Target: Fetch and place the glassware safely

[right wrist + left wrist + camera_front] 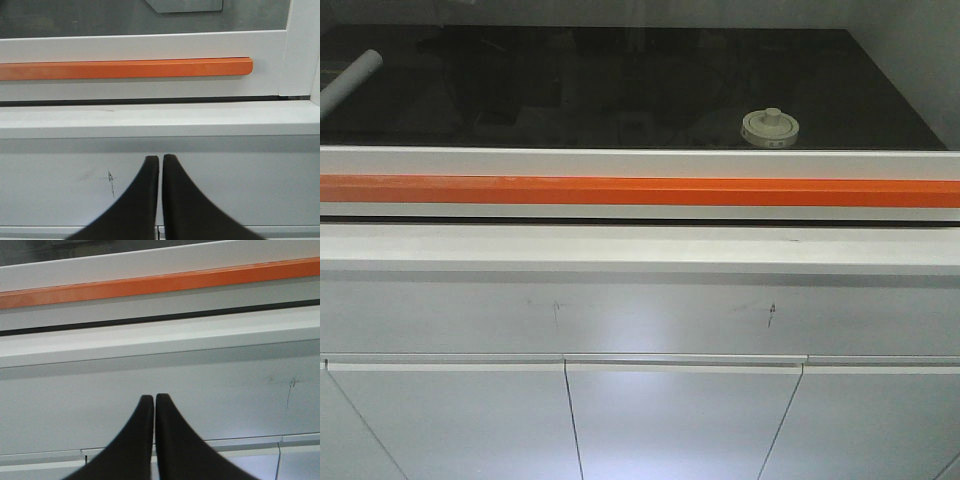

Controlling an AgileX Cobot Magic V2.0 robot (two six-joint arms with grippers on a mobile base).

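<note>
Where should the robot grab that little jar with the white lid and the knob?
Probably around the round sides of the jar, just under the lid, coming in level from the front. It stands upright, and the knob on top is small, so lifting by that might only pull the lid off.

An orange bar (640, 190) runs along the white frame (640, 160) at the glossy black worktop's (620, 90) front edge, with white cupboard doors (680, 420) below.

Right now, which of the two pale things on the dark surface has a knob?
The lidded jar at the right; the white tube at the far left is long and plain.
</note>
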